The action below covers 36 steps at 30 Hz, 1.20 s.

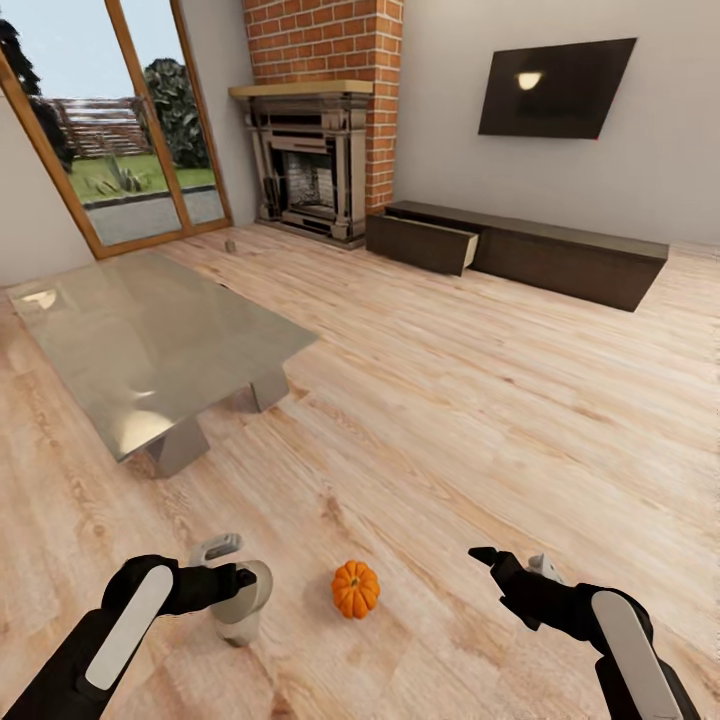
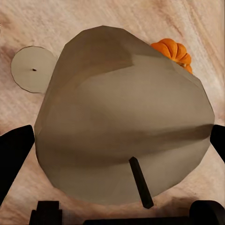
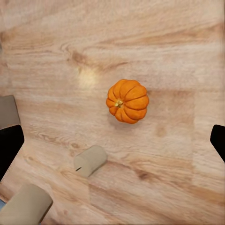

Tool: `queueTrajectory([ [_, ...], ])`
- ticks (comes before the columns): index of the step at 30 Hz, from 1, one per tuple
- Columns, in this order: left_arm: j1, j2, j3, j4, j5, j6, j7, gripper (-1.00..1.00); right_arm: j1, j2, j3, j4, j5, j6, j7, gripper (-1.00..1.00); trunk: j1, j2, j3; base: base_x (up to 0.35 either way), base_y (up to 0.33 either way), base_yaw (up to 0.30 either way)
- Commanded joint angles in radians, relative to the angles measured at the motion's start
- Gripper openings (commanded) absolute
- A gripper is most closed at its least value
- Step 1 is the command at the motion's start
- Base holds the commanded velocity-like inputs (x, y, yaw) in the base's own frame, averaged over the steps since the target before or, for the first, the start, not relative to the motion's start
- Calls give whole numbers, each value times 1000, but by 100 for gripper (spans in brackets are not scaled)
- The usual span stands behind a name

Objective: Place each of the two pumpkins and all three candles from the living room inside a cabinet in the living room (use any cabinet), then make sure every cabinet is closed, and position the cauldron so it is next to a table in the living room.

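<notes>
the left fingers [image 1: 240,580] are clamped on a candle [image 1: 243,600] at lower left, the right fingers [image 1: 490,560] apart above the pumpkin [image 1: 356,589] on the floor [image 1: 450,400]; the cabinet [image 1: 520,245] drawer [image 1: 422,243] stands open, so most steps likely remain.

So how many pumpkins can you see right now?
1. The pumpkin sits on the wood floor between the two grippers, beside the beige candles. A second may be out of view.
</notes>
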Motion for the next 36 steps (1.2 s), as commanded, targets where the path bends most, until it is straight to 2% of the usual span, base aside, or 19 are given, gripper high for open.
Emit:
queueTrajectory([
  [1,-1,1,-2,-1,12,1,10,-100,-1,0,-1,-1,-11,2,-10,100,0,0,-1,82,183,-204],
  [17,-1,3,-2,-2,12,1,10,-100,-1,0,-1,-2,-12,2,-12,100,0,0,-11,42,104,-182],
  [36,-1,3,-2,-1,12,1,10,-100,-1,1,1,-1,-11,2,-12,100,0,0,-29,29,34,216],
])
